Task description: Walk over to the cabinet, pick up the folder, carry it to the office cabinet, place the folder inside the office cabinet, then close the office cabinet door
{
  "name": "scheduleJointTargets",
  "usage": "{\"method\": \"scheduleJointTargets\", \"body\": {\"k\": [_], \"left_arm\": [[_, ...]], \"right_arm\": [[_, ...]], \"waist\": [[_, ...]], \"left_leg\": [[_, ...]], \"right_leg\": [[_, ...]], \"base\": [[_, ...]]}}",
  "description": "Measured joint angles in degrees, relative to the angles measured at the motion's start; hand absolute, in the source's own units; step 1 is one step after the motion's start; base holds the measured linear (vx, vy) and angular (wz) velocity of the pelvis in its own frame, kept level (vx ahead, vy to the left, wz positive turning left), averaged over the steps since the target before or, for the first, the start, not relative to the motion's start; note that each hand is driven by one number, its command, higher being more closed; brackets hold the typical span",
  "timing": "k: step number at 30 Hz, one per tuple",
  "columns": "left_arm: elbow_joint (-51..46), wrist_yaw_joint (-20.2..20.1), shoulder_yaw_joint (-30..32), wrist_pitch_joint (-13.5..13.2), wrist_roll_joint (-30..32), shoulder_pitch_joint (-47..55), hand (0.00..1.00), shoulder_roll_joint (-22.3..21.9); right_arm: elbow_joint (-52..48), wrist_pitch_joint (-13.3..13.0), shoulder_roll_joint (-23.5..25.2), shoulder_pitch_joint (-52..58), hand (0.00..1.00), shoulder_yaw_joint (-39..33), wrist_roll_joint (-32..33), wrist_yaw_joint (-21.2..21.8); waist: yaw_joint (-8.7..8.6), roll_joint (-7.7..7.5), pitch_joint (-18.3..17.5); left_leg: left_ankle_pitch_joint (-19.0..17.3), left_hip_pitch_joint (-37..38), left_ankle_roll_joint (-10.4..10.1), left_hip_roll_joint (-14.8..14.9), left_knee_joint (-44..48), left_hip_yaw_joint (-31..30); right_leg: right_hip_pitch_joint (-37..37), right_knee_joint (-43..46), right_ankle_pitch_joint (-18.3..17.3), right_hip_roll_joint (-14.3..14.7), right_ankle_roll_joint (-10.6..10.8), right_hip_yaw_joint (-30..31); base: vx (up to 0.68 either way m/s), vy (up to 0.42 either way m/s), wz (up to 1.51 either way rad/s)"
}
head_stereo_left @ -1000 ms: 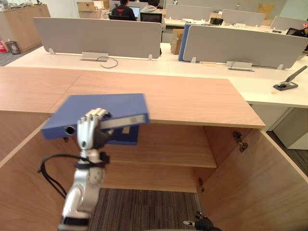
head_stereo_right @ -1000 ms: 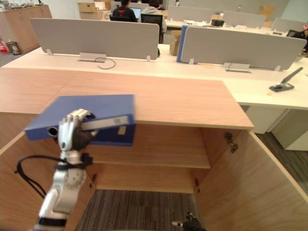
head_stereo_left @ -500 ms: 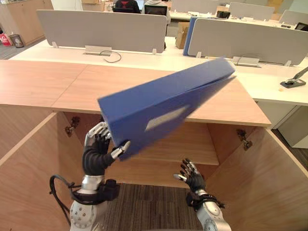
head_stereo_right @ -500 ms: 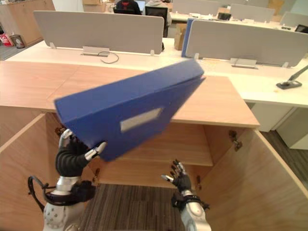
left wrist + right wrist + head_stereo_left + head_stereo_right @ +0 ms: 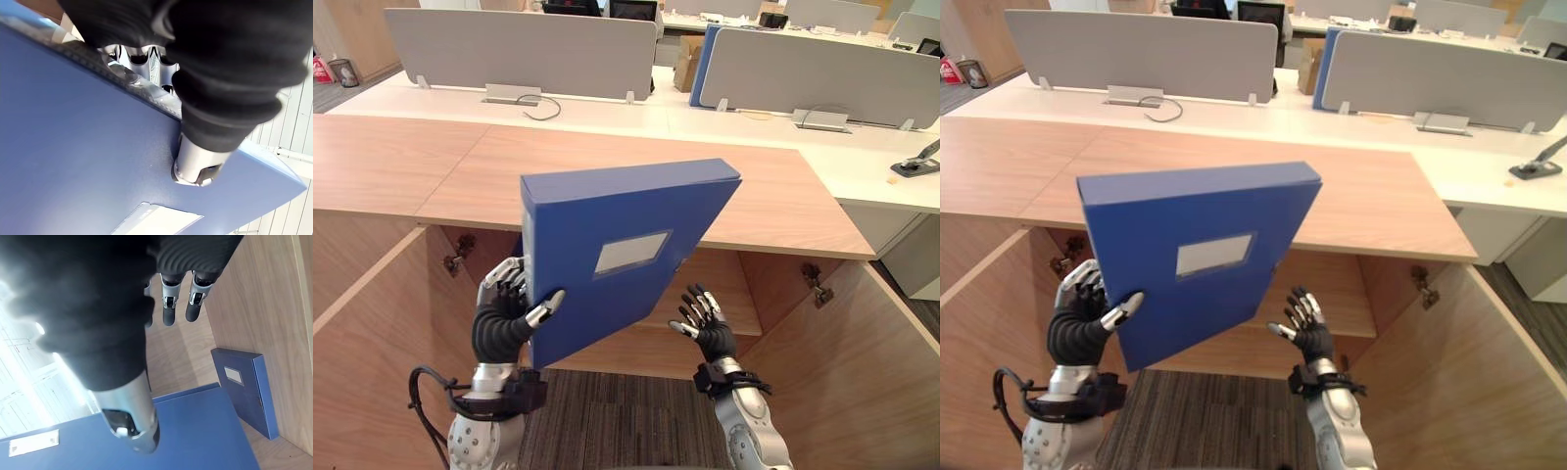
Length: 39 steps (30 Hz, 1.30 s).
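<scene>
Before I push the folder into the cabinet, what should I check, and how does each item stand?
1. Left hand grip on the folder: ok, fingers and thumb pinch its lower corner.
2. Right hand support: not ok, open and apart from the folder.
3. Doors open: ok, left door and right door stand wide.
4. Folder level for the shelf: not ok, tilted upright.
5. Room on the shelf: cannot tell; the folder hides most, and a second folder lies inside.

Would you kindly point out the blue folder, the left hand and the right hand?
folder (image 5: 587, 308), left eye view, on the lower part of its front cover.
left hand (image 5: 499, 330), left eye view, on its dark cover.
right hand (image 5: 714, 336), left eye view, on the dark middle of the hand.
</scene>
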Motion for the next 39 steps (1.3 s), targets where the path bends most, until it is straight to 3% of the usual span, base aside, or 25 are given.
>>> {"method": "scheduleJointTargets", "body": {"k": [10,16,22,27,30,39], "left_arm": [[0.01,-0.39,2.98,0.55,-0.14,0.49,1.00,-1.08],[0.09,-0.61,5.53,0.84,-0.23,0.52,1.00,-0.99],[0.09,-2.15,5.34,0.94,-1.32,0.44,1.00,-0.76],[0.25,-3.23,5.17,1.04,-5.88,0.39,1.00,0.53],[1.29,-6.30,3.03,1.37,-13.43,-0.24,1.00,2.14],[4.68,-6.48,3.11,3.81,-23.20,-0.16,1.00,4.35]], "right_arm": [[-5.66,0.01,-0.30,-0.03,0.00,-0.48,6.96,1.77],[-11.96,-0.23,-4.37,-7.88,0.00,-0.08,12.97,5.85],[-12.35,0.09,-6.68,-12.87,0.00,5.73,17.88,8.99],[-10.99,-0.03,-9.09,-15.53,0.00,8.38,17.89,9.19],[-1.95,-0.11,-9.34,-17.97,0.00,10.56,17.61,9.01],[8.25,-1.08,-8.13,-24.20,0.00,13.03,15.68,8.30]], "waist": [[0.17,-0.04,0.05],[0.69,-0.28,0.14],[1.32,-0.28,0.14],[1.56,-0.29,0.13],[2.23,-0.22,0.10],[2.65,-0.13,0.08]], "left_leg": [[0.01,-0.18,0.08,0.09,0.00,0.02],[0.01,-0.59,0.09,0.18,0.05,0.15],[0.03,-0.60,0.09,0.15,0.04,0.14],[0.03,-0.52,0.09,0.13,0.03,0.00],[0.08,-0.63,0.15,0.14,0.04,0.01],[0.32,-0.68,0.14,0.05,0.05,-0.03]], "right_leg": [[0.09,-0.53,0.27,0.20,-0.05,-0.01],[-0.06,-1.26,0.72,0.45,-0.18,0.01],[0.09,-2.14,1.35,0.55,0.04,0.01],[1.07,-3.37,1.95,0.68,0.08,-0.17],[1.76,-5.13,3.04,0.98,0.04,-0.20],[2.04,-6.25,3.79,1.06,-0.15,-0.27]], "base": [[0.00,0.000,0.00],[0.00,0.005,0.00],[0.01,0.021,0.00],[0.00,0.000,0.00],[0.00,0.000,0.00],[0.00,0.000,0.00]]}}
